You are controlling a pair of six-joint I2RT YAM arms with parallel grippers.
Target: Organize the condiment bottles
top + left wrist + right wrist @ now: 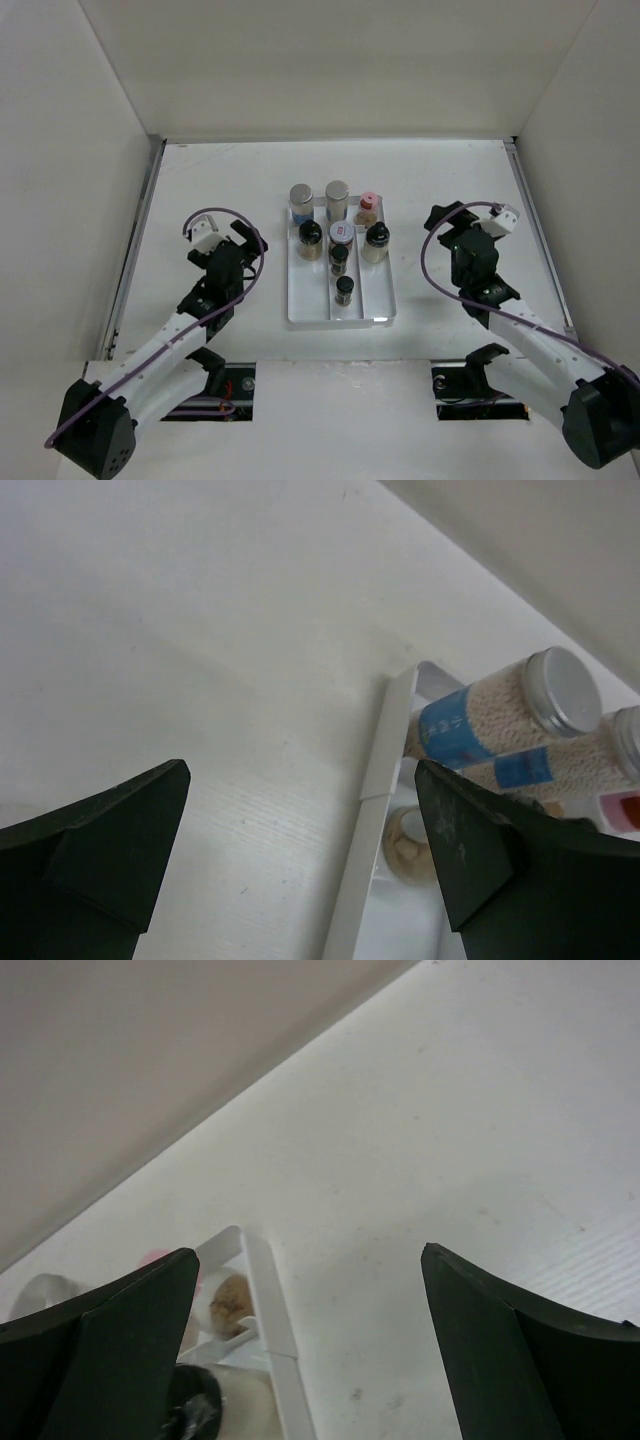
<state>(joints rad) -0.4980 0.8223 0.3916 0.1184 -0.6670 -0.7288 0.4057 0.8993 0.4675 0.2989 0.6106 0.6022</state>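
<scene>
The condiment bottles (341, 236) stand upright in the white tray (303, 305) at the middle of the worktop (200, 180), crowded toward its far half. I count 8, in 3 lanes running near to far. The left lane holds the blue-labelled jar (302, 203) with a black-capped one just near of it. The middle lane holds 4 in a file, a small dark one nearest me. The right lane holds the pink-capped bottle (367, 206) with another black cap in front of it. Whether the 3 farthest sit inside the far wall or just against it I cannot tell from above. I judge the lanes are meant to keep the bottles in rows, caps up so nothing tips or rolls. No bottle is loose on the worktop, so the sorting looks about done. My left tool (238, 243) hangs just left of the tray, spread wide and holding nothing, and its wrist view looks past the tray's left wall at the blue-labelled jar. My right tool (452, 222) sits well right of the tray, also wide and bare. Both stand off the tray, I think, so that no arm knocks the tall jars.
</scene>
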